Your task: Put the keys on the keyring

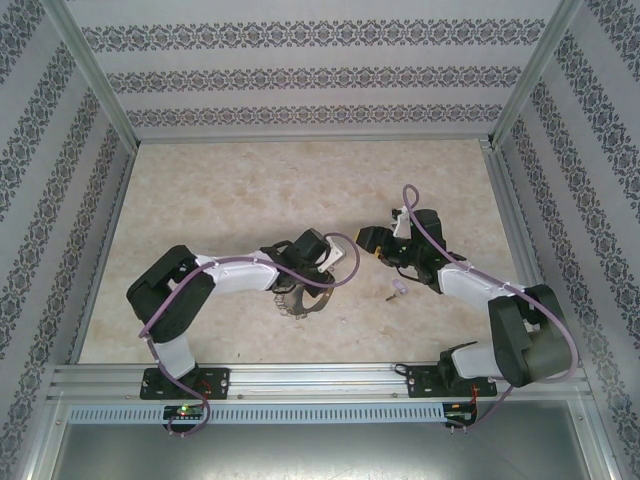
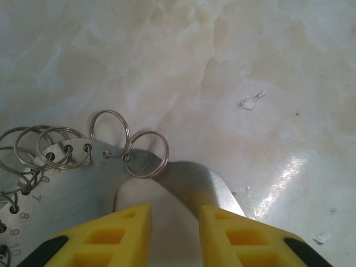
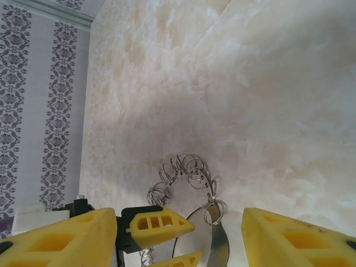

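The large, thin, grey metal keyring [image 2: 83, 183] is found at the left gripper [image 2: 175, 210]. Its flat band has numbered holes, and small silvery split rings [image 2: 147, 154] are hung in them. The yellow fingers of this gripper stand partly apart, with the band reaching under each of them. Whether the band is really clamped or only straddled cannot be told.

The right gripper [image 1: 372, 240] is spread wide and nothing is held in it. It is pointed toward the keyring from close by.

One tiny key [image 1: 397, 291], with a pale lilac-white head and a short dark shank, is seen lying loose on the pale marbled surface [image 2: 222, 67]. It lies just beside the right forearm and well apart from the keyring.

The key is judged to be very light, stiff and flat, so it may easily be pushed away on this glossy surface instead of being pinched. It is best taken by the pale head, so that the shank is left free.

The keyring is judged to be stiff, smooth and slippery. It should be held on the bare part of the band, away from the springy split rings.
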`<state>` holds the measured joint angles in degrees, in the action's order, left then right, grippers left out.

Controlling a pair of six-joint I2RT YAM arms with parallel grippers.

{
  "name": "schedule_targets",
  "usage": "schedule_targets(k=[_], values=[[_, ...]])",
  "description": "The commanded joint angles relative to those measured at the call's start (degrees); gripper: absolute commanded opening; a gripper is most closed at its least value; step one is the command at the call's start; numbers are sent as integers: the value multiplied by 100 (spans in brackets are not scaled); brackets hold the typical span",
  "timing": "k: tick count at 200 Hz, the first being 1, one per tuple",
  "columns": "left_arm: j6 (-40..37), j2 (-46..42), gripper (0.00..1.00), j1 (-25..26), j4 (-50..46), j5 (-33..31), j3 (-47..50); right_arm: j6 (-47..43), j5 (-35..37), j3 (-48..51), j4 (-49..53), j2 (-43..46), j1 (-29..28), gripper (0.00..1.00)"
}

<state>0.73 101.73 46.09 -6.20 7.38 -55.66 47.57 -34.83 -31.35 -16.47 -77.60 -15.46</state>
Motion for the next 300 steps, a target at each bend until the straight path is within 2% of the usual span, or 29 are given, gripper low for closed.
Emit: schedule_targets(k=[1,116,178,213,267,291,300], values=[[-229,158,29,85,45,-386,-163,-171,7,76,34,131,63,61],[-469,539,29,86,216,-393,-470,-240,-6,130,43,45,69,60],[-535,638,13,85,288,-316,-630,-258,-24,138,17,-44,68,58],[-522,593,0,46,298,-204,-622,-276,-25,146,16,-62,68,58],[-204,234,0,-133,435,87,-397,-284,-15,180,3,-62,62,58],[-128,25,26,-134,402,156,-249,-288,7,191,21,-36,69,58],[-117,10,32,-134,368,189,-235,-292,11,191,24,-44,64,59]])
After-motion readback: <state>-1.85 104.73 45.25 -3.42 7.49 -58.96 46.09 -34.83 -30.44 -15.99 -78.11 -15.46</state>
